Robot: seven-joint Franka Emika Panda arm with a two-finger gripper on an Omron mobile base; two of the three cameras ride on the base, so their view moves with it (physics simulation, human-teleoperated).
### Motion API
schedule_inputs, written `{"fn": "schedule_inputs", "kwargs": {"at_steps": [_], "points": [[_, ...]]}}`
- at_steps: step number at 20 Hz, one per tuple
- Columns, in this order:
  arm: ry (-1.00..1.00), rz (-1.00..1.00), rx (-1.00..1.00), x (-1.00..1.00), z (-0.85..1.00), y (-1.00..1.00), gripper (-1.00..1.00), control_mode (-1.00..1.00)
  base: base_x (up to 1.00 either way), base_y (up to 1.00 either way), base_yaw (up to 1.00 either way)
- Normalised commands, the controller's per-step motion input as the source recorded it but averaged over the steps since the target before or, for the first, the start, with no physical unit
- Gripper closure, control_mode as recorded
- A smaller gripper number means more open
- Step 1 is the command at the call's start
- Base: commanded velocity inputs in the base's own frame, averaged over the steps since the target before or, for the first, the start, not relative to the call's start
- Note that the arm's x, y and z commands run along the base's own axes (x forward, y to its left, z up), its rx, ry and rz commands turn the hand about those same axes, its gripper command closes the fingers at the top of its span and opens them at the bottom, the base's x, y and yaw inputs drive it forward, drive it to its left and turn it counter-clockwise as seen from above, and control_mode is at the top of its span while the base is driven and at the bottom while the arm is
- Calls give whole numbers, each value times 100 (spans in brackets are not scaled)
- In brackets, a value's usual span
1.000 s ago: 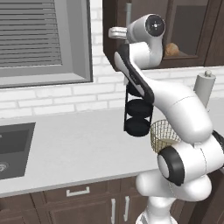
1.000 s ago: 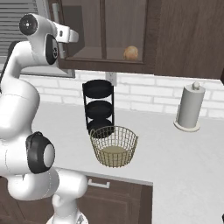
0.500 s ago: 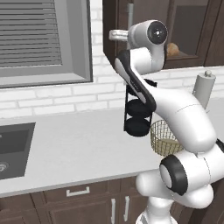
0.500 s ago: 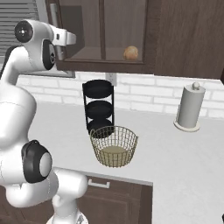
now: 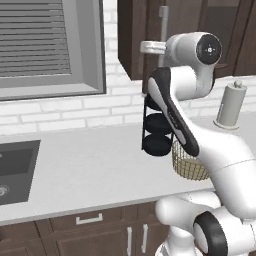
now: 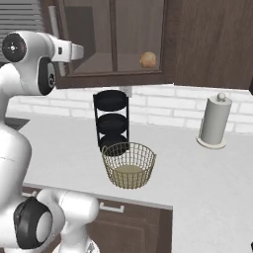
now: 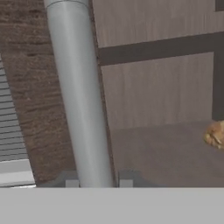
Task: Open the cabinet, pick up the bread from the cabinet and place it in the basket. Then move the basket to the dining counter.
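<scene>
Now, left base view: the arm reaches up to the cabinet (image 5: 145, 35), its wrist level with the long silver bar handle (image 5: 163, 17). Half a second earlier the upper arm stood more upright; it has since swung toward 3 o'clock, and the door edge looks pulled outward. My read: the opening pull is under way. The basket (image 5: 188, 164) sits at 4 o'clock of the black three-tier rack (image 5: 157, 128), largely behind the forearm. Paper towel roll (image 5: 230, 106) at 3 o'clock, matte white cylinder. Sink (image 5: 15, 165) at 8 o'clock, dark and recessed into the pale grey counter (image 5: 90, 170).

Right base view: the cabinet interior is exposed, dark wood grain with framed panels. The bread (image 6: 147, 60), a small rounded golden lump, rests on the shelf at 12 o'clock above the rack. The basket is tan wire mesh, tapering down to a pale solid bottom, just in front of the rack at 6 o'clock; it holds no bread yet.

Hand view: the gripper (image 7: 95, 181) has its two dark tips drawn narrow on either side of the handle, a smooth brushed-metal tube running toward 12 o'clock; I judge it clamped. Bread at 3 o'clock, on the shelf beyond.
</scene>
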Motion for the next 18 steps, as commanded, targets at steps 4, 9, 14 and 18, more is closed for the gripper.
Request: {"fn": "schedule_inputs", "kwargs": {"at_steps": [4,9,14,18], "points": [[0,0,3,-100,31,-62,100,-100,0,0,0],[0,0,9,-100,34,-64,100,-100,0,0,0],[0,0,12,-100,33,-86,100,-100,0,0,0],[0,0,14,-100,16,-99,100,-100,0,0,0]]}}
